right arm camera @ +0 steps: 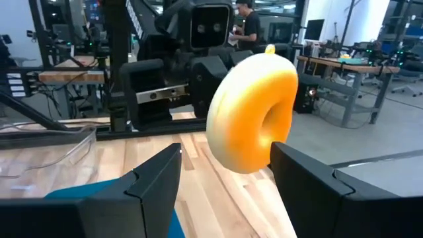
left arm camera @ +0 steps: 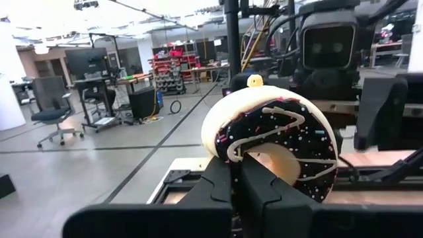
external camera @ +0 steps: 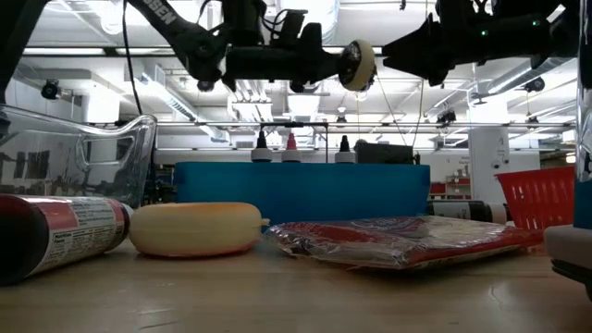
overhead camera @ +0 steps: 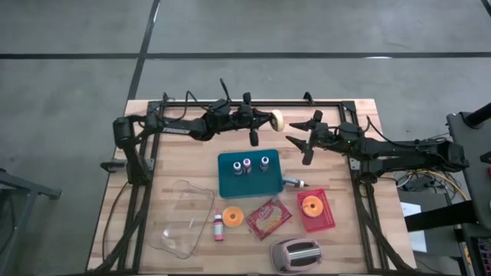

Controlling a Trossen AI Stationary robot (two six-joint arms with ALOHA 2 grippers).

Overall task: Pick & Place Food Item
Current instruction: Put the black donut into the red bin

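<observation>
From above, the left gripper (overhead camera: 270,119) is clamped on a donut (overhead camera: 278,119) held in the air over the table's (overhead camera: 184,153) far part, just short of the far edge. The right gripper (overhead camera: 301,139) faces it from close by, fingers spread wide and holding nothing, with a small gap between its tips and the donut. Nearer the front sit a teal tray (overhead camera: 250,182) with three small bottles (overhead camera: 247,165), a clear container (overhead camera: 184,218) by the left edge, a red basket (overhead camera: 315,212), a red packet (overhead camera: 268,217) and a toaster (overhead camera: 297,254) at the front edge; bare wood lies between the tray and the arms. At table height, the donut (external camera: 358,65) hangs high above everything, the right gripper (external camera: 407,46) just beside it, and the air beneath both is open down to the tray (external camera: 301,190). The left wrist view shows the fingers (left arm camera: 218,188) pinching the donut's (left arm camera: 277,145) chocolate-iced face, the other arm right behind. The right wrist view shows its own fingers (right arm camera: 155,178) standing apart, with the donut's (right arm camera: 254,116) plain yellow side between and just beyond them, untouched.
</observation>
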